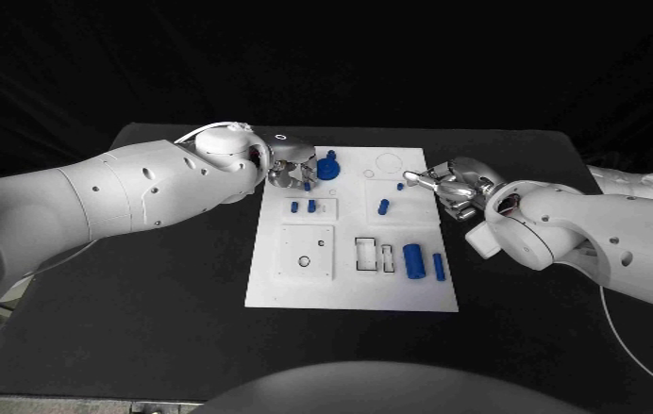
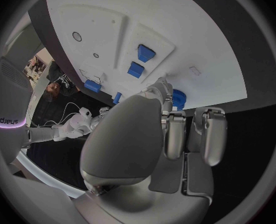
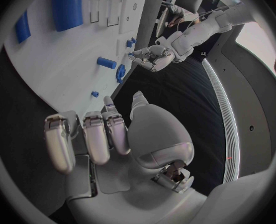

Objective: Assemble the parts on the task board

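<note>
The left hand point(image 1: 287, 171) hangs over the far left corner of the task board point(image 1: 351, 291), its fingers point(image 2: 175, 134) curled downward, and one fingertip is at a small blue peg, short of the round blue ribbed part point(image 1: 328, 166) that stands there; from the left wrist view that part point(image 2: 177, 98) shows just beyond the fingertip, but whether the hand actually grips the peg or only rests against it cannot be told. The right hand point(image 1: 455, 186) sits at the board's right edge near the far end, fingers point(image 3: 94, 134) bent loosely together with nothing visible between them, so it appears released rather than grasping. Just off its fingertips a tiny blue part point(image 1: 400, 186) lies on the white surface, close to but apart from the hand. Further toward the middle of the board a short blue peg point(image 1: 384, 207) lies on a raised square, and to its left two small blue blocks point(image 1: 302, 207) stand side by side on another raised plate. Nearer the robot, a square plate with a round hole point(image 1: 307, 261) takes up the left part of the board, two rectangular outlined recesses point(image 1: 376, 256) lie beside it, and right of those a thick blue cylinder point(image 1: 413, 260) and a thinner blue rod point(image 1: 438, 265) lie parallel to each other, near but not touching. The board rests in the middle of the black table point(image 1: 150, 320).
</note>
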Motion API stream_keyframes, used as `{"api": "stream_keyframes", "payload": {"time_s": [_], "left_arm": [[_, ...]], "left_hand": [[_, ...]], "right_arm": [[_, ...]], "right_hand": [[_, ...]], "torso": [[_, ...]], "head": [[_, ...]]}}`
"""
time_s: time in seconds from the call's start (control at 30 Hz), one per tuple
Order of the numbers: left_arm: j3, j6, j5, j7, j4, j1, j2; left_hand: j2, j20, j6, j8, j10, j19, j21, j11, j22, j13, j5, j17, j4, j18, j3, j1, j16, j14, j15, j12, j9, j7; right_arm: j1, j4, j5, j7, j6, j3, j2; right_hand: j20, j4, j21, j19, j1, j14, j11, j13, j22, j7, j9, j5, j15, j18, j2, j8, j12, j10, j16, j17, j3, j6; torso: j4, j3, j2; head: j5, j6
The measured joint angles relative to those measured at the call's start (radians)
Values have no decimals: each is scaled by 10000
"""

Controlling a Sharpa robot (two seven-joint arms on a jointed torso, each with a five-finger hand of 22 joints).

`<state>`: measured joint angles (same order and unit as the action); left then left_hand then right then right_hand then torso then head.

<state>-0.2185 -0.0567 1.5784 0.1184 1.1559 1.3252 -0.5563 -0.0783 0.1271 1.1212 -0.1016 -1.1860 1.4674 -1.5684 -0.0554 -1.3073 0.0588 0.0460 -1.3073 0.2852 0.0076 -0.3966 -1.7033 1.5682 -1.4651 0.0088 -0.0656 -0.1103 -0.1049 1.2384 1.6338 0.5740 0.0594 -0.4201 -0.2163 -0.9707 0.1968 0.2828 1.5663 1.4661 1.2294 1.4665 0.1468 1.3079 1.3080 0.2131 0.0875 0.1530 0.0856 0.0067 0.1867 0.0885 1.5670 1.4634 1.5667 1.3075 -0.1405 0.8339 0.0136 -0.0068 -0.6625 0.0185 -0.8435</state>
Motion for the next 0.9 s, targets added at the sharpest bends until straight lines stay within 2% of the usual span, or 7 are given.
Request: {"api": "stream_keyframes", "payload": {"time_s": [0.37,0.53,0.73,0.83,0.9], "left_arm": [[7,24,82,-4,-69,-40,42],[12,33,91,1,-102,-60,74],[7,76,104,-3,-139,-96,111],[-11,136,119,-39,-144,-130,117],[-14,186,128,-62,-147,-142,118]], "left_hand": [[0,0,-73,19,108,0,0,37,0,-1,-18,-7,0,1,1,0,0,0,0,0,8,-2],[-67,0,-196,132,271,0,0,-21,0,11,-17,-7,-1,0,-1,67,0,0,0,-1,33,-14],[-338,0,-504,272,700,0,0,-49,0,11,3,-6,58,0,63,335,0,0,0,47,110,-34],[-755,0,-808,363,991,0,0,-98,0,11,3,-6,26,1,287,435,0,0,0,47,186,-54],[-949,0,-953,363,1129,0,0,-122,0,10,3,-6,4,0,392,469,0,0,0,47,224,-62]], "right_arm": [[0,0,-10,7,19,0,-15],[-2,-21,-14,9,23,0,-1],[-4,-28,-18,11,33,0,15],[-4,-31,-20,12,37,0,16],[-5,-31,-21,13,41,0,15]], "right_hand": [[0,0,0,0,0,0,0,0,-2,0,-1,0,0,0,0,0,0,0,0,-1,0,0],[0,0,0,0,0,0,0,0,-2,0,-1,0,0,0,0,0,0,0,0,-1,0,0],[0,0,0,0,0,0,0,0,-3,0,8,0,0,0,0,0,0,0,0,-1,0,0],[0,0,0,0,0,0,0,0,-3,0,7,0,0,0,0,0,0,0,0,-1,0,0],[0,0,0,0,0,0,0,0,-4,0,7,0,0,0,0,0,0,0,0,-2,0,0]], "torso": [[-4,3,2],[-1,3,8],[-4,4,10],[-4,3,8],[-3,4,8]], "head": [[-7,1],[-9,-6],[5,-4],[-2,9],[-10,12]]}}
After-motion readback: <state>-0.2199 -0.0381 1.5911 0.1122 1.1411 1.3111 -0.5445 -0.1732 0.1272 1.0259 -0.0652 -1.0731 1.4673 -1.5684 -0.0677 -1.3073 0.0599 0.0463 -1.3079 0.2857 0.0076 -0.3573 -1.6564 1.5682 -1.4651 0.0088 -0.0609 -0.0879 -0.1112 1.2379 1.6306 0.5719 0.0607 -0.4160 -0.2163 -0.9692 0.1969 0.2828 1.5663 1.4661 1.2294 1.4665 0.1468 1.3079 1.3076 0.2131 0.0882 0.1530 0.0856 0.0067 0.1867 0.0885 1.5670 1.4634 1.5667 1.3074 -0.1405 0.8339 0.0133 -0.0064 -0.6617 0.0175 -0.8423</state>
